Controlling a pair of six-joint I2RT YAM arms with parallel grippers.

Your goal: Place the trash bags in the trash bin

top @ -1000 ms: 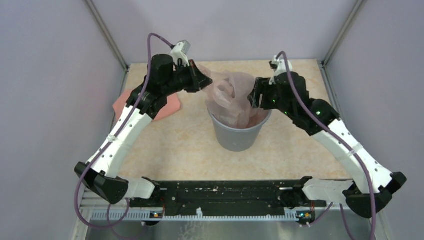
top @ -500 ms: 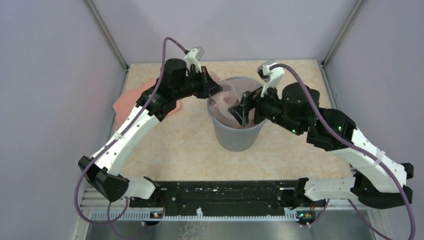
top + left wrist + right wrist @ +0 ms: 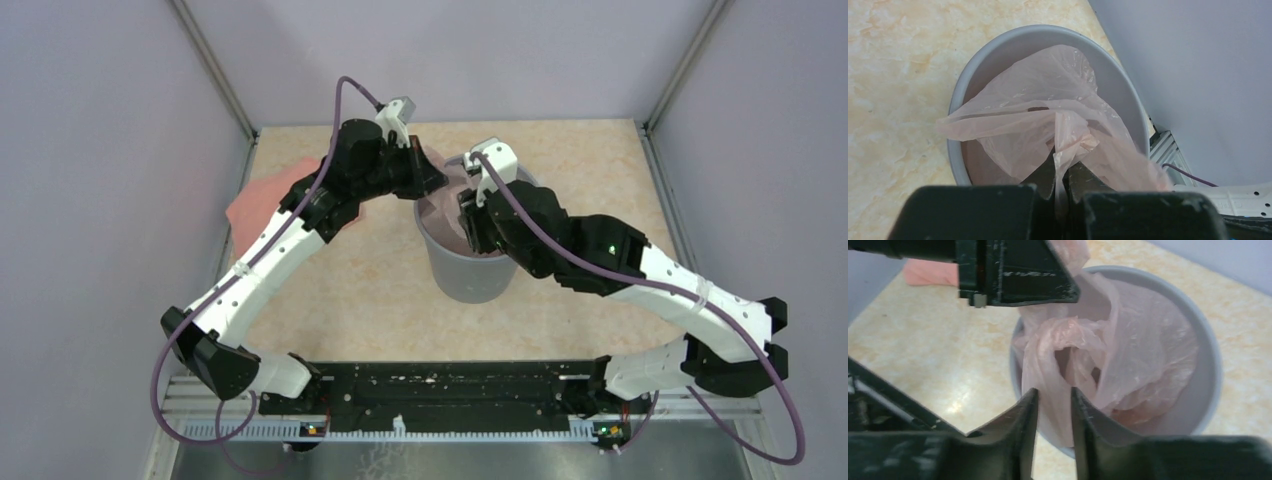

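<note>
The grey trash bin (image 3: 470, 278) stands mid-table with the pale-pink trash bag (image 3: 445, 203) crumpled inside it, one edge reaching up over the far-left rim. My left gripper (image 3: 433, 180) is at that rim, shut on a twisted corner of the bag (image 3: 1048, 100); its jaws (image 3: 1062, 172) pinch the film flat. My right gripper (image 3: 468, 212) hangs over the bin's mouth. In the right wrist view its fingers (image 3: 1054, 392) stand a finger-width apart at the near rim (image 3: 1215, 365), with a fold of the bag (image 3: 1143, 340) between them, not visibly pinched.
A pink cloth (image 3: 250, 205) lies on the table at the left, partly under my left arm. Pale walls close in the back and both sides. The metal rail with the arm bases (image 3: 450, 385) runs along the near edge.
My right arm has swung left over the bin and its jaws have narrowed. The left gripper has shifted slightly right with the bag, which now sits lower in the bin.
</note>
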